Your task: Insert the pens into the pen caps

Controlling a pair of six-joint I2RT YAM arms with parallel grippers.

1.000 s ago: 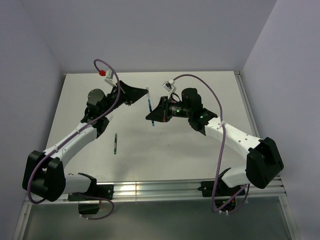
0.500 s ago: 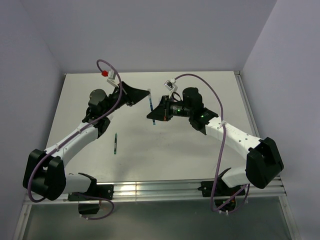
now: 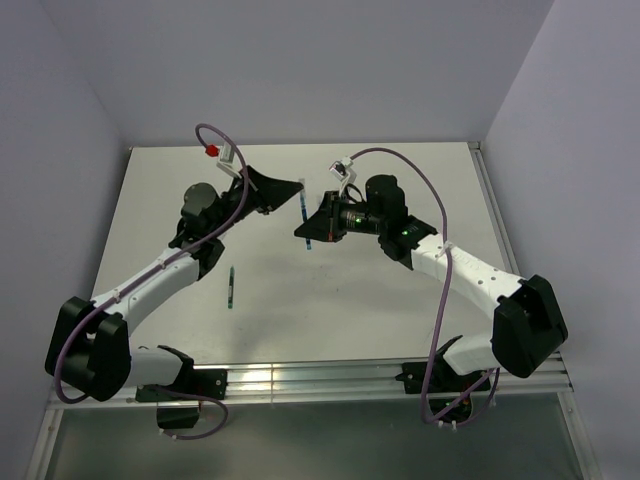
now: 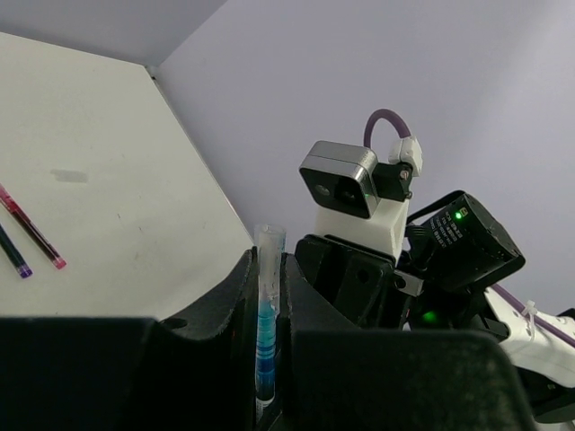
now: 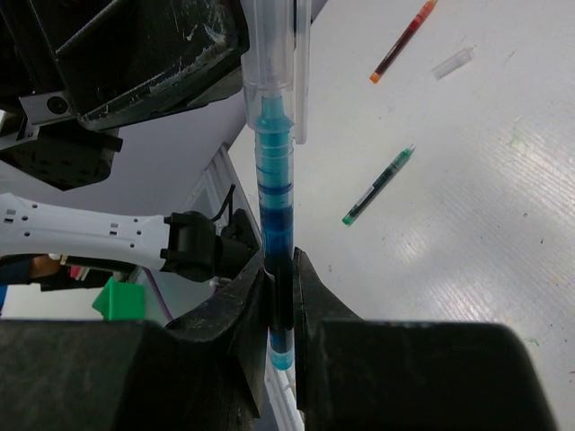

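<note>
A light blue pen (image 5: 276, 224) stands in the air over the table's middle, and my right gripper (image 5: 278, 278) is shut on its lower barrel. Its upper end sits inside a clear pen cap (image 5: 269, 63), which my left gripper (image 4: 268, 301) is shut on. In the left wrist view the pen cap (image 4: 268, 251) sticks up between the jaws with the blue barrel showing inside it. From above, the light blue pen (image 3: 303, 210) bridges the left gripper (image 3: 297, 186) and the right gripper (image 3: 308, 236).
A green-tipped pen (image 3: 231, 288) lies on the table in front of the left arm, also the green-tipped pen (image 5: 377, 187). A red pen (image 5: 404, 40) and a loose clear cap (image 5: 451, 63) lie further off. A red pen (image 4: 31, 229) and a dark pen (image 4: 13, 253) lie side by side.
The left wrist and its cable have shifted slightly; the pen and cap have stayed held between the two grippers.
</note>
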